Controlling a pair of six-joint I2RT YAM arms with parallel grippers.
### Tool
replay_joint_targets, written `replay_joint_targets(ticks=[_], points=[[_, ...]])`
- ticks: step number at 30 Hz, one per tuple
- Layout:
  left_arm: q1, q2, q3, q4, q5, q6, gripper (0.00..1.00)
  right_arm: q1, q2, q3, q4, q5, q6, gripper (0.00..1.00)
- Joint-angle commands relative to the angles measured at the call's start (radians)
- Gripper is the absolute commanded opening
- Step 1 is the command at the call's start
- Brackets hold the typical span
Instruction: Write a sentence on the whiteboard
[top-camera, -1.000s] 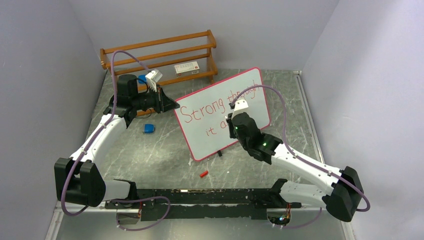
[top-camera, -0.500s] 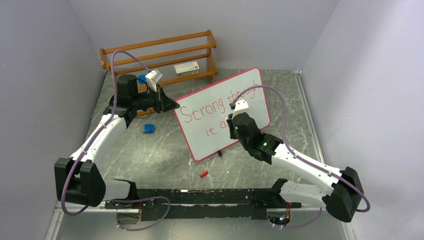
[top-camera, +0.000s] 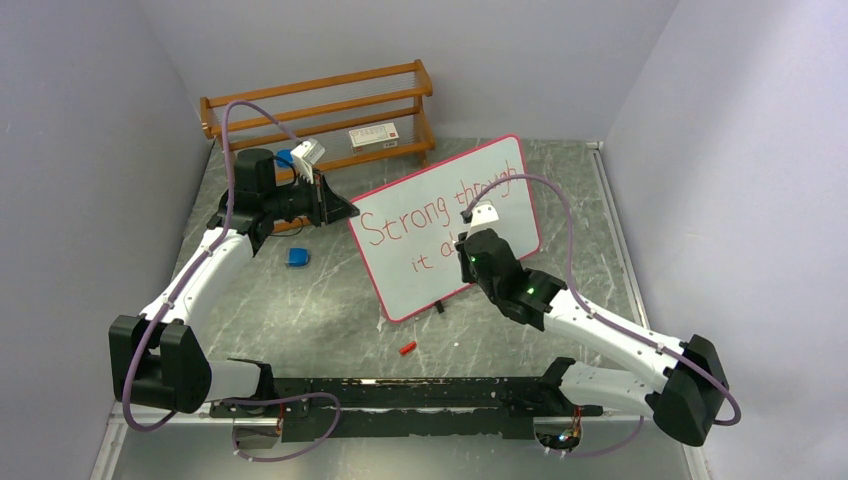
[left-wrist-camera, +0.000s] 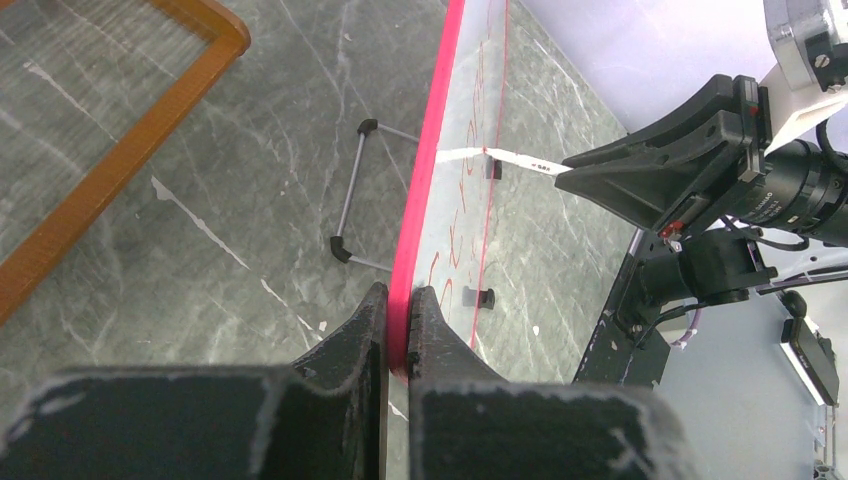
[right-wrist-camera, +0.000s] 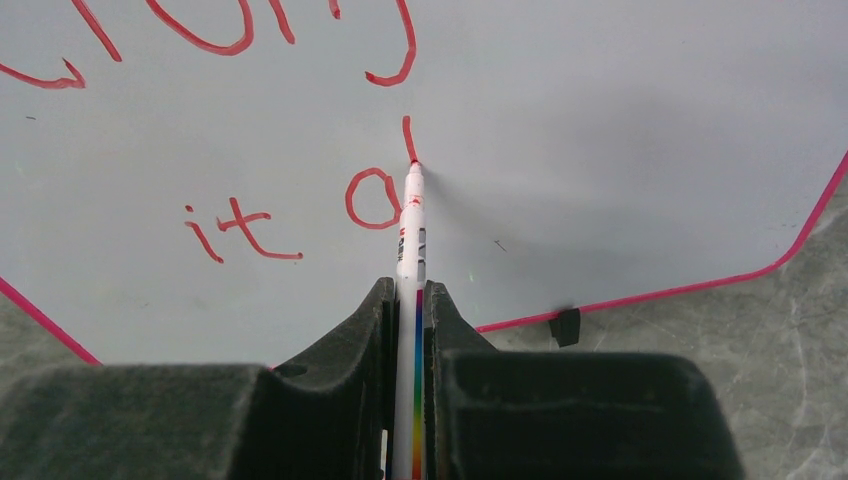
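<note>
The whiteboard (top-camera: 405, 285) stands tilted on the table, pink-rimmed, with my left gripper (top-camera: 345, 212) shut on its left rim (left-wrist-camera: 425, 215); the jaws (left-wrist-camera: 398, 300) pinch the pink edge. The sentence (top-camera: 400, 222) is in red: "Strong through" on top, "it a" (right-wrist-camera: 245, 225) below. My right gripper (right-wrist-camera: 408, 292) is shut on a white marker (right-wrist-camera: 410, 240) with a rainbow stripe. The marker's tip touches the board at the foot of a short new stroke (right-wrist-camera: 408, 138) right of the "a". In the top view the right gripper (top-camera: 468, 250) covers the end of the lower line.
A wooden rack (top-camera: 320, 110) with a small box (top-camera: 373, 137) stands at the back. A blue object (top-camera: 297, 257) lies left of the board and a red cap (top-camera: 407, 348) in front of it. The board's wire stand (left-wrist-camera: 350, 200) rests behind it.
My right gripper has slid a little down the board with the marker. The left arm and the board have not moved.
</note>
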Motion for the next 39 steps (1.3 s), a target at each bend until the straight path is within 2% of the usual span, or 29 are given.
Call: replay_joint_targets(ticks=[1, 18, 27, 39], points=[[-0.015, 0.041, -0.014, -0.089, -0.108, 0.069, 0.05, -0.009, 0.007, -0.041, -0.050, -0.029, 0.025, 0.00], [-0.015, 0.042, -0.013, -0.089, -0.107, 0.069, 0.05, -0.009, -0.015, -0.060, -0.077, 0.002, 0.045, 0.00], [-0.015, 0.043, -0.013, -0.090, -0.108, 0.071, 0.05, -0.009, -0.039, -0.045, -0.026, 0.053, 0.024, 0.00], [-0.015, 0.044, -0.012, -0.093, -0.110, 0.071, 0.05, -0.014, -0.054, 0.014, 0.027, 0.040, -0.024, 0.00]])
